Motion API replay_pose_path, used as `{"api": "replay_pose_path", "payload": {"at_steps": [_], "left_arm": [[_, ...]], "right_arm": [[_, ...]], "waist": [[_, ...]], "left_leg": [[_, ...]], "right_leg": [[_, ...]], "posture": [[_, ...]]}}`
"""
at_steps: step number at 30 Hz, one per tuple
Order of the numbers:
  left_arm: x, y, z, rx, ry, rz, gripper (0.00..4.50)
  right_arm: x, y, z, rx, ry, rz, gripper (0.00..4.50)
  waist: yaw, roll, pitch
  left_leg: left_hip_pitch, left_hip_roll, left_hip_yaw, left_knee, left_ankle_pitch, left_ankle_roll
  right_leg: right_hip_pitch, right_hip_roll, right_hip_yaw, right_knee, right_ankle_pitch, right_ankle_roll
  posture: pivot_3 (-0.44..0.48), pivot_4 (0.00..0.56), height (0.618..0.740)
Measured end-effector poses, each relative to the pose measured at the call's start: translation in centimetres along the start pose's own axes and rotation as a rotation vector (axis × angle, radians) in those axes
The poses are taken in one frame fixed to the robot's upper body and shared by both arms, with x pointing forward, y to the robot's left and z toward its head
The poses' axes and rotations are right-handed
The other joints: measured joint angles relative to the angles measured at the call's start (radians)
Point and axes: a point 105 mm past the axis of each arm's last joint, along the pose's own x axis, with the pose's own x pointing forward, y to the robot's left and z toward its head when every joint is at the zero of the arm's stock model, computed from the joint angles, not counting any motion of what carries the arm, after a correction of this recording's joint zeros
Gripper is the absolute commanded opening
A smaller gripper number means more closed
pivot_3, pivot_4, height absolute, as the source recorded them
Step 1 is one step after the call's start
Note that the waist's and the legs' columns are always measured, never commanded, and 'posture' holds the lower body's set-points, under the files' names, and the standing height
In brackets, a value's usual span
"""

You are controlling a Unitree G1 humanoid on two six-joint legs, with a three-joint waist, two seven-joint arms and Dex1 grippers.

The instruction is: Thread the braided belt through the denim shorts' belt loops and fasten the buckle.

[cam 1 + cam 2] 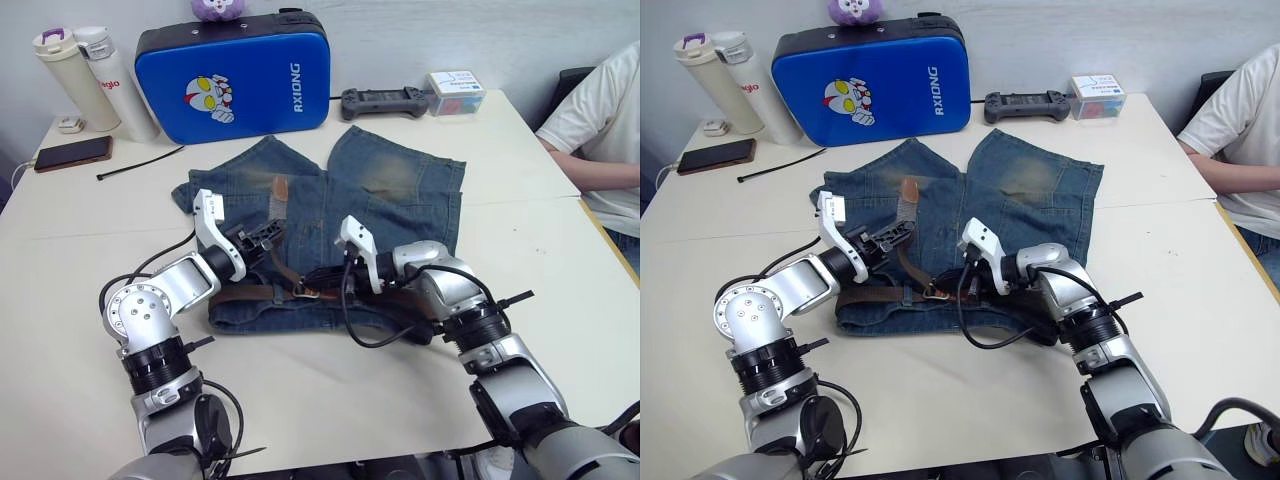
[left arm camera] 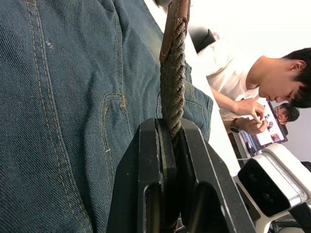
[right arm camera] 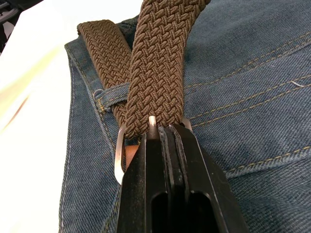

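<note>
Left end effector [image 2: 167, 160] clamped on braided belt [image 3: 155, 73], right end effector [image 3: 165, 141] pinching buckle [image 3: 120, 155]

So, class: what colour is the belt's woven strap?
Dark brown braided belt, clearest in the right wrist view.

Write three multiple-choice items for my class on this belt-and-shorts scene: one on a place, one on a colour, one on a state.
1. Where does the blue hard case stand?
A. beyond the denim shorts
B. on the shorts
C. on the floor

2. What colour is the braided belt's weave?
A. white
B. dark brown
C. red

3. How is the left gripper?
A. open above the table
B. resting open on the case
C. shut on the belt

Key:
1 A, it stands at the table's far edge, beyond the shorts.
2 B, the right wrist view shows brown weave.
3 C, its fingers pinch the strap.
</note>
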Motion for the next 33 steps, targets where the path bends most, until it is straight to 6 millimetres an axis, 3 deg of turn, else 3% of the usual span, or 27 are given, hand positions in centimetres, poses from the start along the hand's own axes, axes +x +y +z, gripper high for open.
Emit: {"api": "replay_pose_path", "payload": {"at_steps": [7, 17, 33], "left_arm": [[0.0, 0.0, 0.0, 0.0, -0.006, 0.002, 0.0], [-0.4, 0.4, -0.1, -0.003, -0.004, 0.014, 0.0], [-0.3, 0.3, 0.0, 0.015, 0.004, 0.014, 0.0]], "right_arm": [[0.8, 0.3, 0.4, -0.032, 0.009, 0.022, 0.09], [0.3, 0.0, 1.9, -0.041, -0.024, 0.029, 0.09], [0.5, -0.2, 0.4, -0.014, 0.005, 0.02, 0.09]], "waist": [[-0.001, 0.0, 0.0], [0.001, 0.0, 0.0], [0.001, 0.0, 0.0]], "left_leg": [[0.0, 0.0, 0.0, 0.0, 0.0, 0.0], [0.0, 0.0, 0.0, 0.0, 0.0, 0.0], [0.0, 0.0, 0.0, 0.0, 0.0, 0.0]], "right_leg": [[0.0, 0.0, 0.0, 0.0, 0.0, 0.0], [0.0, 0.0, 0.0, 0.0, 0.0, 0.0], [0.0, 0.0, 0.0, 0.0, 0.0, 0.0]], "posture": [[0.0, 0.15, 0.74], [0.0, 0.15, 0.74], [0.0, 0.15, 0.74]]}}
